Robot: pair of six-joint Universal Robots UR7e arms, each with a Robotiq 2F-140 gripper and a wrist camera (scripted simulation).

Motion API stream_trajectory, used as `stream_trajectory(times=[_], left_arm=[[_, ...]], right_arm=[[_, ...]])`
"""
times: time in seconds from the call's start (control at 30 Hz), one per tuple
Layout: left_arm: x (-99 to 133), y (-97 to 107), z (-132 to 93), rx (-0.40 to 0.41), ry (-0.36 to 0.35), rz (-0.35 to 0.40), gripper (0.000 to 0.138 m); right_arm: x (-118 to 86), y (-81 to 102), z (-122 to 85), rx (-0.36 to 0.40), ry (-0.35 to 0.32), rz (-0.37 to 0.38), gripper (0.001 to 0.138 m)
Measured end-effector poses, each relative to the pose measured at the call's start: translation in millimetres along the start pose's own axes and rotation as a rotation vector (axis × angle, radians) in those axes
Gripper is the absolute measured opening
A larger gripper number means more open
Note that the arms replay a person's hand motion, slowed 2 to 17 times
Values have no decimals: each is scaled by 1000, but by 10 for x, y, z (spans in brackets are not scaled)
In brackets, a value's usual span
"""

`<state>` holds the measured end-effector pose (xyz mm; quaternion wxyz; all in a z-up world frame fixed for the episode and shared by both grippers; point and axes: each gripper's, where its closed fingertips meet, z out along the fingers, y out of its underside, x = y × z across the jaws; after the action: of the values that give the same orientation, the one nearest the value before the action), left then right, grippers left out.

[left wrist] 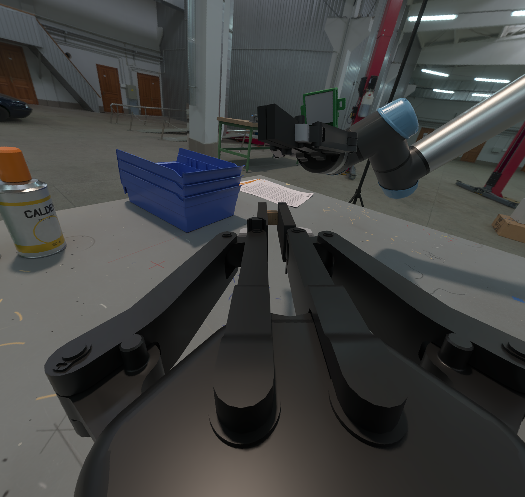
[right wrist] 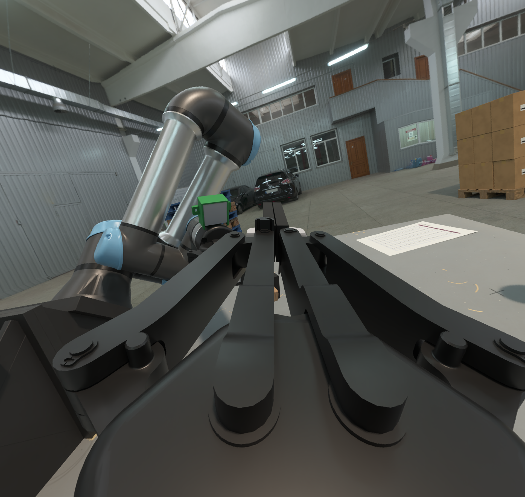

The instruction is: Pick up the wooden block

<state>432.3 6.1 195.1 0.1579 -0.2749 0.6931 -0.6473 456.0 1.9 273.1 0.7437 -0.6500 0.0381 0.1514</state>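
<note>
Left gripper (left wrist: 272, 213): jaws pinching wooden block (left wrist: 272, 217) for lift. Blue bins (left wrist: 181, 188) at 10 o'clock. Right gripper (right wrist: 274, 213): jaws pressed together, idle.

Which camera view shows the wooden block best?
The left wrist view: the wooden block sits between the left gripper fingertips, above the table. The right wrist view shows only a small corner between its own fingers.
</note>
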Motion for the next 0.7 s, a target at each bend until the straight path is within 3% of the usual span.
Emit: stream_trajectory(times=[0.7], left_arm=[[-9,0,21,-6,-1,-9,11]], right_arm=[[30,30,0,-10,7,12,1]])
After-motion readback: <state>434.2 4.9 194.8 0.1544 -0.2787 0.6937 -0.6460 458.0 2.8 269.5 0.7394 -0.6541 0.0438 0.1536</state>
